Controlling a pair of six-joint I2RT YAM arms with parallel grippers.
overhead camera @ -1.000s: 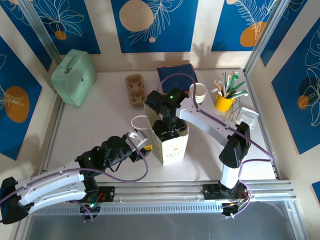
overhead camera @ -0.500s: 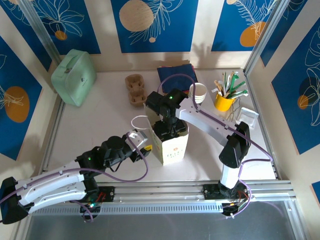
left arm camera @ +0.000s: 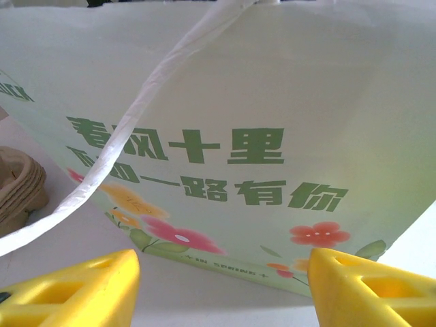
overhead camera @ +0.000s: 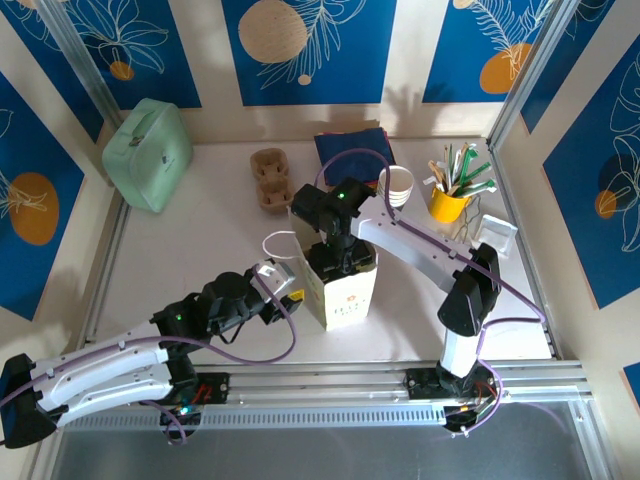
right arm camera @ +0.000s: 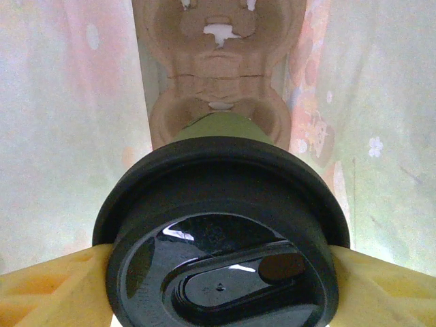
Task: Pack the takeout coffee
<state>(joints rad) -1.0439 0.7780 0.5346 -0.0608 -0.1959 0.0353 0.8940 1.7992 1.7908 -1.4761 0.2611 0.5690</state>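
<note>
The takeout coffee is seen from above in the right wrist view: a round black lid, with a sliver of the cup's body showing beyond it. My right gripper is shut on it, one yellow finger on each side of the lid. It hangs inside the pale green paper bag, above a brown cardboard cup carrier on the bag's floor. From the top view my right gripper reaches down into the bag's mouth. My left gripper stands open beside the bag, its fingers apart and holding nothing.
The bag's white handle loops toward my left gripper. At the back stand a mint green case, a stack of cardboard carriers, a blue cloth, a stack of lidless cups and a yellow utensil holder.
</note>
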